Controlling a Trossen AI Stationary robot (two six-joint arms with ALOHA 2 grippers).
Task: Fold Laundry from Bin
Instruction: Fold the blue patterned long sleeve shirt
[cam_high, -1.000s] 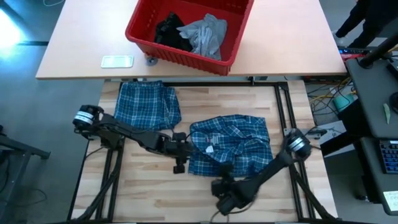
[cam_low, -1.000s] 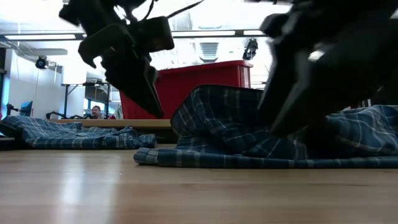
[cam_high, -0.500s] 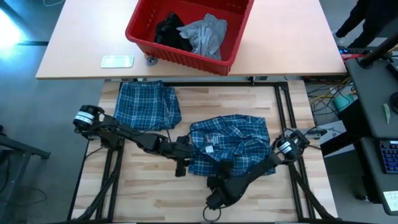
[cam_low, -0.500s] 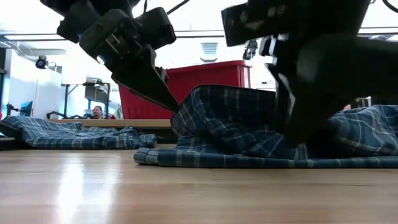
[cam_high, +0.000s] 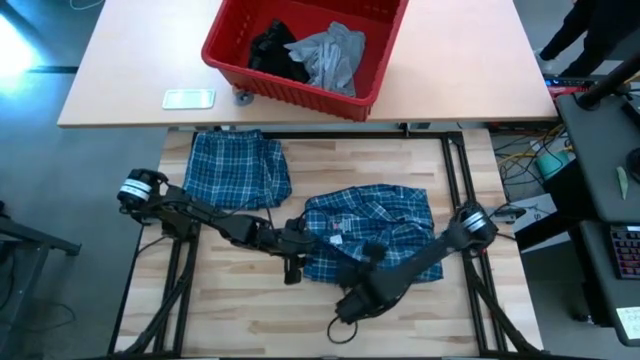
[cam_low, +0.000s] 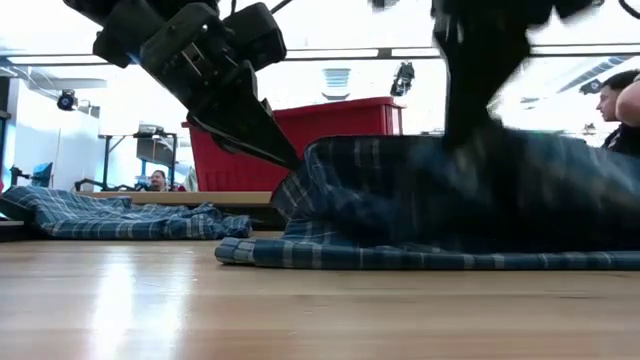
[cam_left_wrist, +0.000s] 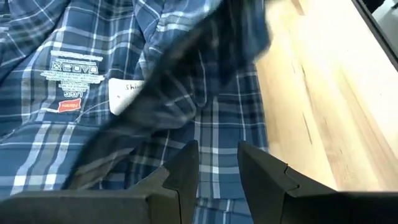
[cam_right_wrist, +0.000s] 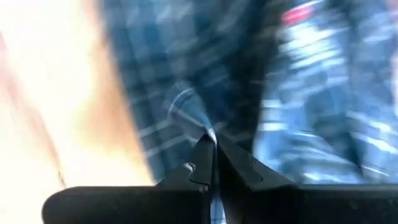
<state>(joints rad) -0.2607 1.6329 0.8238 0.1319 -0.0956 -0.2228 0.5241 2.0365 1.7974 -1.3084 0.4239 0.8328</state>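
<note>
Overhead, we list a red bin on the far worktop, holding a light grey T-shirt and a small black garment. A crumpled plaid shirt lies mid-worktop, a folded plaid piece beside it nearer the bin. The left gripper sits at the shirt's left edge; the right gripper is moving above its near part.

Level view: we note the left gripper touching the shirt, bin behind.

Left wrist: we record fingers slightly apart, gripping nothing, over the shirt with its white label.

Right wrist: we record fingers pressed together, tips against plaid cloth; whether cloth is pinched we cannot tell.
</note>
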